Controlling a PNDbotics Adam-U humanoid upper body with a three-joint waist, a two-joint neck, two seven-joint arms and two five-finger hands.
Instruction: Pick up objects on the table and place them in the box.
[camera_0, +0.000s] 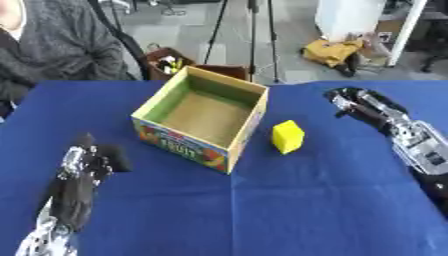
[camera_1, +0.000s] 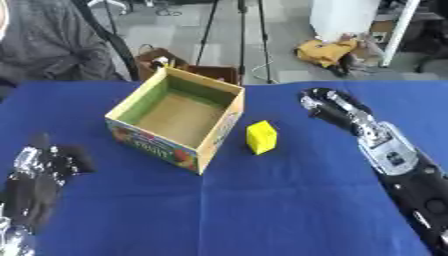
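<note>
A yellow block lies on the blue table, just right of an open cardboard box with green inner walls and a printed front. The box looks empty inside. My right hand hovers to the right of the block, apart from it, fingers fairly straight and holding nothing. My left hand hovers at the lower left, well left of the box, fingers relaxed and empty.
The blue cloth covers the whole table. A person in a grey sweater sits at the far left edge. Tripod legs, a brown bag and a yellow bag are on the floor beyond.
</note>
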